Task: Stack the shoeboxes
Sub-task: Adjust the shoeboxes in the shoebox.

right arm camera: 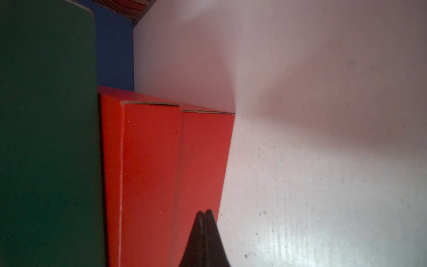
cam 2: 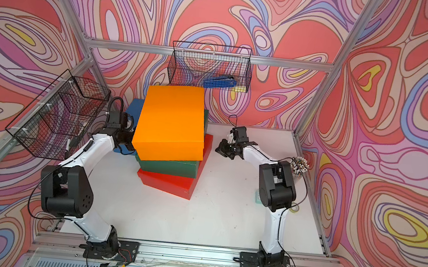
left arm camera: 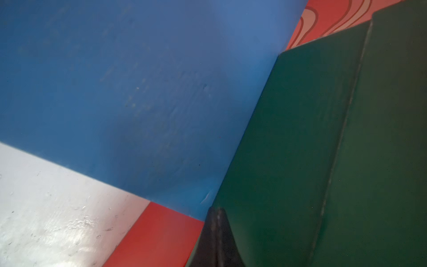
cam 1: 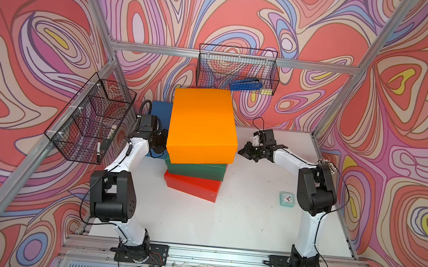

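here the red box (cam 1: 190,188) sits on the table (cam 1: 252,224), the green box (cam 1: 195,168) on it and the orange box (cam 1: 201,127) on top, all askew. the blue box (cam 1: 160,109) stands on the table at 10 o'clock from the red box, just beside it. the left hand (left arm camera: 217,215), pinched together and empty, is at 9 o'clock by the green box; the right hand (cam 1: 243,151), likewise, hangs at the orange box's 3 o'clock, apart.

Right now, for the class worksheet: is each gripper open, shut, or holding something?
Left gripper: shut, holding nothing, tips beside the dark green shoebox.
Right gripper: shut, holding nothing, tips near the red shoebox.
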Robot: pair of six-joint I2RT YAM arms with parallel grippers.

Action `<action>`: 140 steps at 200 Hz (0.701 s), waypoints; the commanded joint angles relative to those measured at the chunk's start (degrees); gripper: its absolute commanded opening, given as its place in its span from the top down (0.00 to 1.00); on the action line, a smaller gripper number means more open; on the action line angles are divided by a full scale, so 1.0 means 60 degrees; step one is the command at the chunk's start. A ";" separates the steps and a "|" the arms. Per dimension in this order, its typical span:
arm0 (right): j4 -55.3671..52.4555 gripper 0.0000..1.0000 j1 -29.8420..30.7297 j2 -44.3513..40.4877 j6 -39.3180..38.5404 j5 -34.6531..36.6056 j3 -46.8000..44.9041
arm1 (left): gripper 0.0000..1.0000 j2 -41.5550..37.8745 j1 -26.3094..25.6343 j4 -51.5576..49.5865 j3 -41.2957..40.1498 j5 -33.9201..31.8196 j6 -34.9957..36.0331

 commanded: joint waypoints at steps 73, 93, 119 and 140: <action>0.1201 1.00 0.0411 0.0009 0.0908 -0.0821 -0.0575 | 1.00 -0.0767 0.0023 -0.0087 -0.1995 -0.0314 0.0520; 0.1274 1.00 0.0433 -0.0092 0.0983 -0.0828 -0.0732 | 1.00 -0.1285 0.0012 -0.0259 -0.2480 -0.0475 0.0619; 0.1236 1.00 0.0433 -0.0305 0.0940 -0.0762 -0.0972 | 1.00 -0.1981 0.0032 -0.0644 -0.2829 -0.0679 0.0842; 0.0953 1.00 0.0421 -0.0537 0.0774 -0.0566 -0.1125 | 1.00 -0.2347 0.0024 -0.0662 -0.3146 -0.0423 0.0799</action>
